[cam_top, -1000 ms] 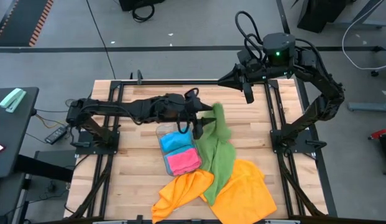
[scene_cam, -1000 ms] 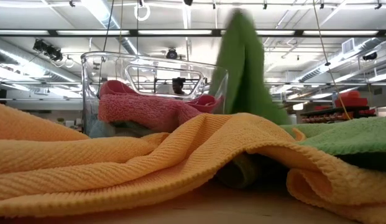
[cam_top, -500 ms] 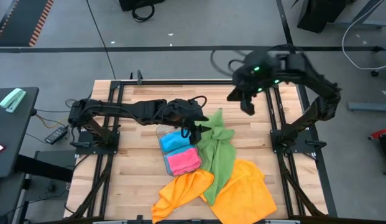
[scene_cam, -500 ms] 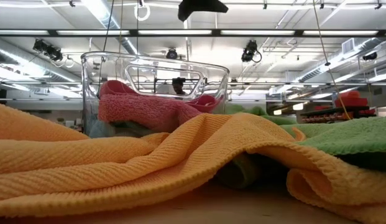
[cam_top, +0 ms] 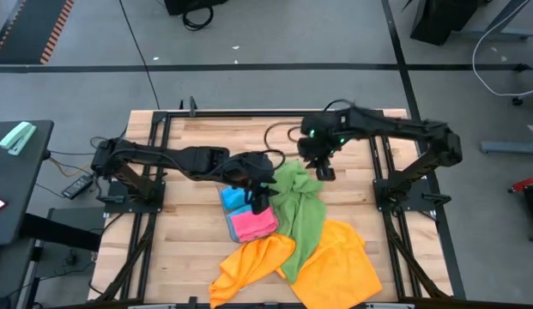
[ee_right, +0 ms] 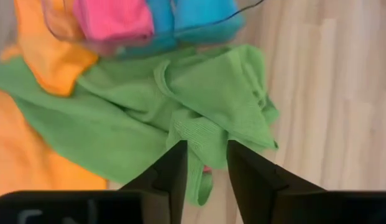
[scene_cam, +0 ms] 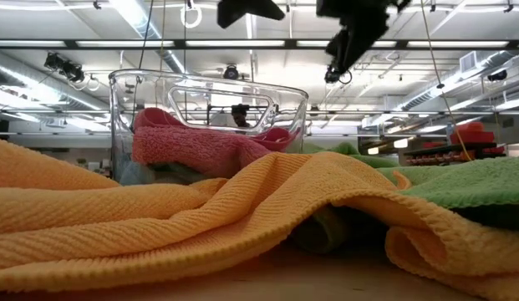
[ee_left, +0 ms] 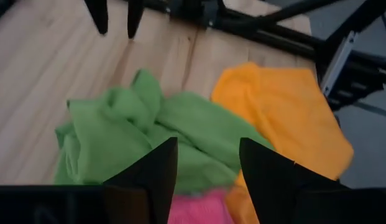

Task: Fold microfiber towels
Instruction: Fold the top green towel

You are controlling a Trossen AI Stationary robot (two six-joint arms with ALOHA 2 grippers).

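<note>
High view: the green towel (cam_top: pixel 302 206) lies crumpled mid-table, bunched at its far end and trailing toward the near edge, where it runs between two orange towels (cam_top: pixel 335 262). Its long axis goes from far to near, slightly aslant, with the bunched end pointing to the far edge. Just beside it, on the left, a clear tray (cam_top: pixel 245 210) holds a folded blue towel (cam_top: pixel 234 197) and a folded pink towel (cam_top: pixel 253 223).

The step in hand looks like picking the green towel to spread it for folding. The right gripper (cam_top: pixel 323 168) hovers over the bunched far end, its jaws parted narrowly and holding nothing, as the right wrist view shows. The left gripper (cam_top: pixel 259 202) hangs over the tray's right rim, well above the cloth's left edge; its jaws stand moderately open and empty.

The next move probably calls for each gripper to find a separate corner in the bunch, which is hard to make out in the folds.
</note>
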